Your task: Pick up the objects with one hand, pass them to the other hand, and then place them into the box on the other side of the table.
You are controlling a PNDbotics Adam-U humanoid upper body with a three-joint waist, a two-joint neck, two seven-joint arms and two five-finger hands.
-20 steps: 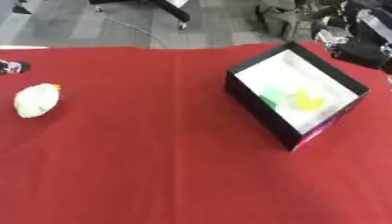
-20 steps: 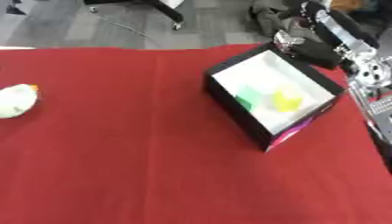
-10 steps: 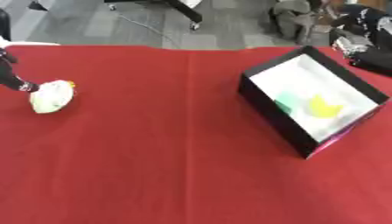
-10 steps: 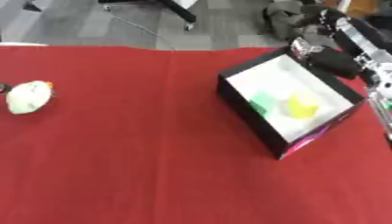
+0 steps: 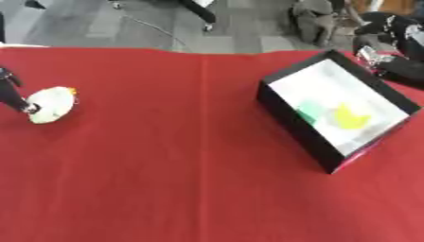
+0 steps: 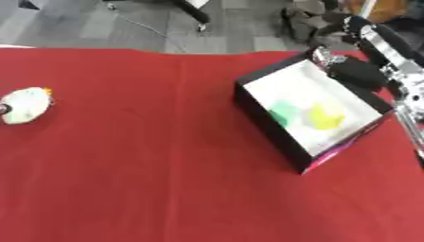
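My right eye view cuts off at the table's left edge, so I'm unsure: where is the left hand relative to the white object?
Observer: In the left eye view the left hand reaches in from the left edge, and its tip meets the white object's left side.
Operator: Is it wrapped round it?
Observer: None of it shows round the object's right or near side; the object lies on the red cloth.

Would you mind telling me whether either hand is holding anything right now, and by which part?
Nothing is clearly held. The left hand touches the left edge of the pale rounded toy lying on the red tablecloth; the right hand hovers by the black box.
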